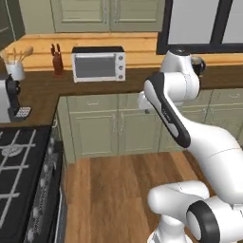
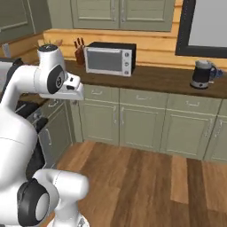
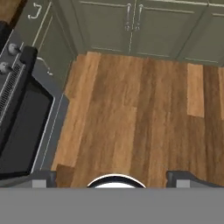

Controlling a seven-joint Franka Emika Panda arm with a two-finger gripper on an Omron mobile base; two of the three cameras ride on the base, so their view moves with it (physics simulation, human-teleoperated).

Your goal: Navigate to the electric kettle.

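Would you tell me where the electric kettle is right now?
In the right base view the electric kettle stands on the dark counter at the far right, below the window and well right of the toaster oven.

Electric kettle mostly behind the arm; coffee machine edge-cropped.

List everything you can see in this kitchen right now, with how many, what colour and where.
electric kettle: one, black, grey lid, on the counter under the window
toaster oven: one, silver, on the counter
knife block: one, brown, left of the toaster oven
utensil holder: one, white, counter's left end
coffee machine: one, black and grey, beside the stove
stove: one, black, lower left
cabinets: green, under the counter
gripper: fingertips over the wood floor
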